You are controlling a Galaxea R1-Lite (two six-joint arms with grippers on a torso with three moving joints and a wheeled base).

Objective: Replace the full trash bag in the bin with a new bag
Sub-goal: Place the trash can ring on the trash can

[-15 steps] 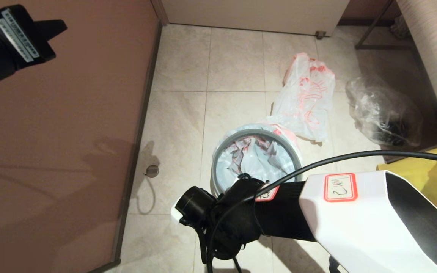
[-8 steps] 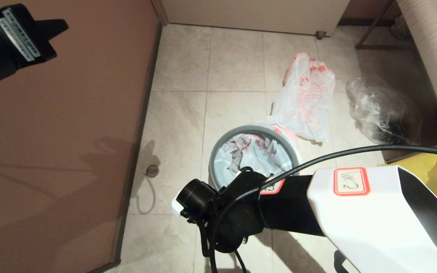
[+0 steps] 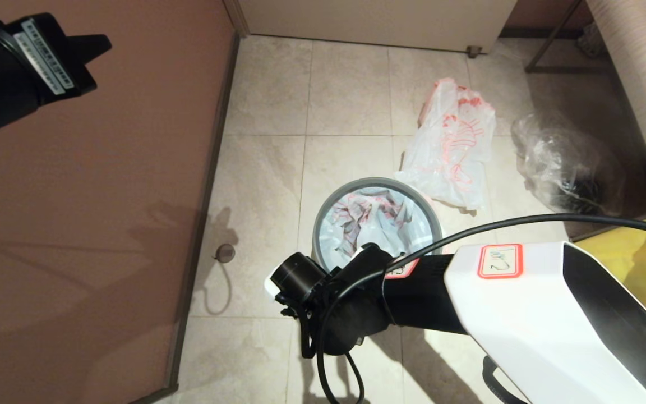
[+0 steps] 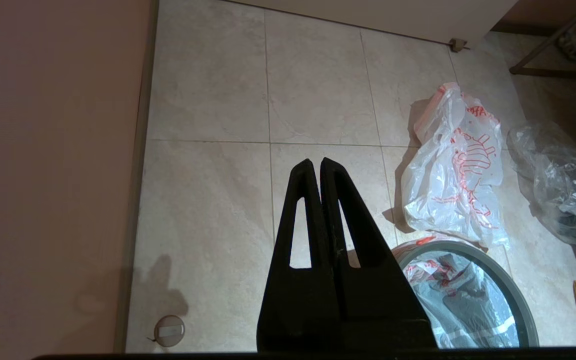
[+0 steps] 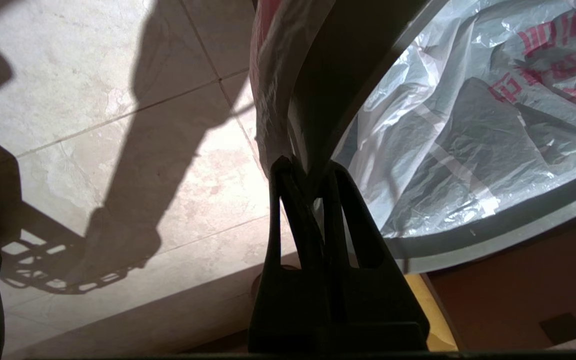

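- I am looking down on a floor of pale beige stone tiles [image 3: 267,185]; a brown wall [image 3: 93,224] runs along my left, and a small round metal floor stop [image 3: 224,253] sits near its base.
- Compared with a second ago, the bin's thin grey ring rim [image 3: 323,219] now sits squarer on the bin, and less pink-edged plastic shows outside it on the far side. My right arm has drawn a little toward the near edge of the bin.
- My right gripper [image 5: 308,172] is at the near-left edge of the small round grey waste bin [image 5: 338,75], clenched on the folded edge of the thin white translucent new bag with red block characters [image 5: 468,125]. The bag lines the bin just beyond the fingertips and spreads away to their right.
- The bulging white full trash bag with red-orange line drawing [image 3: 452,151] lies on the tiles just beyond the bin, well apart from the right gripper, touching or nearly touching the rim.
- A clear colourless plastic bag with dark contents [image 3: 567,165] lies further right of it, and a yellow fabric bag [image 3: 631,264] is beside my right arm.
- My left gripper [image 4: 320,167] hangs off to the left by the wall, fingers pressed together on nothing, well apart from the bin.
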